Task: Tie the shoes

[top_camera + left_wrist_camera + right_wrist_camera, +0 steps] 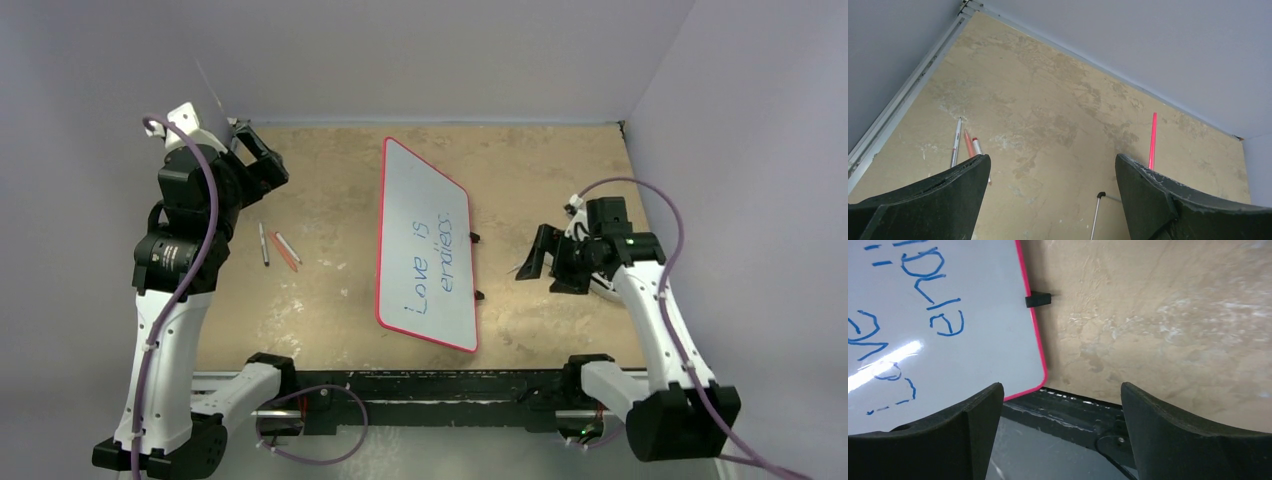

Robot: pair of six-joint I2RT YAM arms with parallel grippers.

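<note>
Nearest, just past the black rail (420,385), the right gripper (1062,387), fingers spread wide and holding nothing, low over the table (560,170) beside the right edge of the pink-framed whiteboard (425,245). Under that arm's wrist, right of the board and apart from it, only a white sliver of the sneaker (604,288) in sight, the rest hidden. Farther, left of the board, three pens (284,252) close together; beyond them, near the far left corner, the left gripper (1050,160), raised, likewise wide apart and empty.
</note>
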